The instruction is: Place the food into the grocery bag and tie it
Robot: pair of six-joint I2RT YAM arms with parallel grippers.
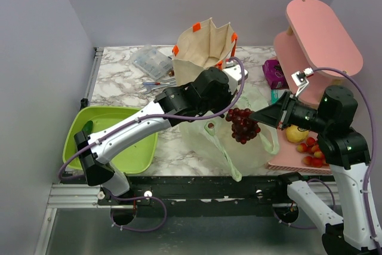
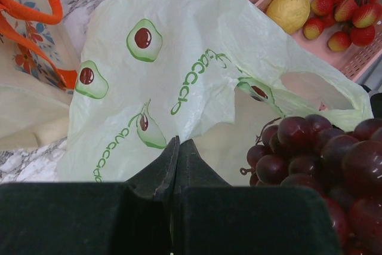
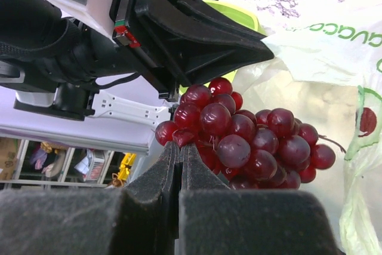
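Because the right gripper (image 3: 179, 150), clamped together on the bunch's edge, dangles the glossy round grapes (image 1: 242, 125) just over the mouth of the bag (image 2: 179, 58), a swing could spill them outside; the left gripper (image 2: 176, 147), closed on the thin crinkly film, might let it slip shut. Beyond sit a waxy pear (image 2: 289, 9), bumpy lychees (image 2: 345, 10), the stiff tote (image 1: 206, 43)

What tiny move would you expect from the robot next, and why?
Probably lower the right arm a little. The right jaws are shut on the grapes, which hang over the grocery bag, while the left jaws pinch the bag's edge, apparently holding its mouth open. Lowering first should keep them from missing the opening.
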